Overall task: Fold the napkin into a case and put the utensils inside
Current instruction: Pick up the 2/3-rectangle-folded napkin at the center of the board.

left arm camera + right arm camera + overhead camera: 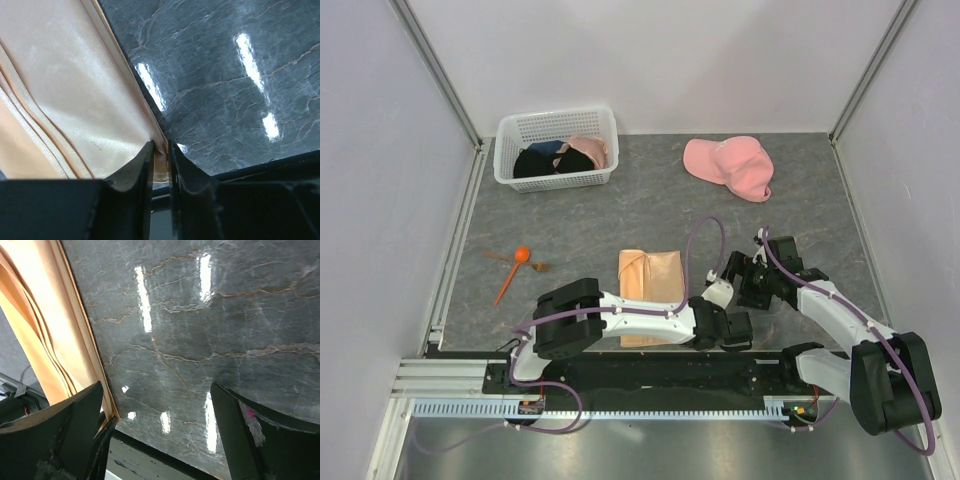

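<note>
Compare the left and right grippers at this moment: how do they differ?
The left gripper is pinched shut on the napkin edge; the right gripper is wide open, holding nothing. The left touches cloth; the right hangs over bare table beside it. Both are low, close to the same napkin edge.

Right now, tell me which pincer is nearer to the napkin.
Left. The left pincer is closed on the right edge of the napkin. The right pincer stands open just beside that same edge, mostly over the table.
</note>
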Tool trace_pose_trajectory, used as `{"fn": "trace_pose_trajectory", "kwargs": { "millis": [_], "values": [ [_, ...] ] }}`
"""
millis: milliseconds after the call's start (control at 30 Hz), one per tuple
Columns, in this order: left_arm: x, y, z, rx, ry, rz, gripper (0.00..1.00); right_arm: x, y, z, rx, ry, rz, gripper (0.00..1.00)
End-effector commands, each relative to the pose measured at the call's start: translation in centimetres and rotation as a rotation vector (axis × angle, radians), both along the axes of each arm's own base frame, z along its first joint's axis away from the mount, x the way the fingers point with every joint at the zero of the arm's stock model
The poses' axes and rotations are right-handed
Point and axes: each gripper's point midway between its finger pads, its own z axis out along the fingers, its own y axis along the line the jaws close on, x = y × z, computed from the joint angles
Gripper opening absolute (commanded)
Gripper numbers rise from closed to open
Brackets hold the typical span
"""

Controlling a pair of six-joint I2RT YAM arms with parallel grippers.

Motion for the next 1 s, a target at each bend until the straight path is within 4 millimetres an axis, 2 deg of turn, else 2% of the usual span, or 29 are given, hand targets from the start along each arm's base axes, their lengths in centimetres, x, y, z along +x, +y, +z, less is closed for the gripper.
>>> {"fn": "trace_pose_trajectory", "kwargs": {
  "millis": [0, 33, 100, 133, 300, 533, 700, 767, 967],
  "values": [
    [-0.7, 1.1, 0.4, -0.031, 0.045, 0.009, 0.18, 0.3, 1.2, 0.9, 0.062, -0.028, 0.069, 0.98],
    [-0.6, 1.0, 1.4, -0.059, 0.041, 0.005, 0.14, 0.4, 1.4, 1.0, 0.07, -0.032, 0.08, 0.98],
    [-0.6, 1.4, 2.1, -0.087, 0.041, 0.008, 0.11, 0.5, 1.8, 1.2, 0.096, -0.04, 0.101, 0.98],
    [-0.6, 1.5, 3.3, -0.124, 0.038, 0.008, 0.1, 0.6, 2.1, 1.4, 0.105, -0.045, 0.109, 0.98],
    [-0.5, 2.6, 4.6, -0.183, 0.055, 0.027, 0.09, 0.5, 4.4, 1.9, 0.153, -0.061, 0.186, 0.98],
    [-0.4, 3.9, 5.2, -0.207, 0.059, 0.048, 0.09, 0.7, 7.9, 2.5, 0.246, -0.069, 0.202, 0.99],
    [-0.4, 4.0, 5.7, -0.227, 0.061, 0.054, 0.09, 0.5, 10.3, 2.7, 0.322, -0.059, 0.197, 0.98],
    [-0.6, 4.0, 5.8, -0.232, 0.067, 0.051, 0.09, 0.8, 11.0, 2.9, 0.344, -0.076, 0.19, 0.98],
    [-0.7, 4.0, 6.1, -0.247, 0.071, 0.052, 0.08, 1.1, 12.2, 1.7, 0.349, -0.044, 0.182, 0.94]
  ]
}}
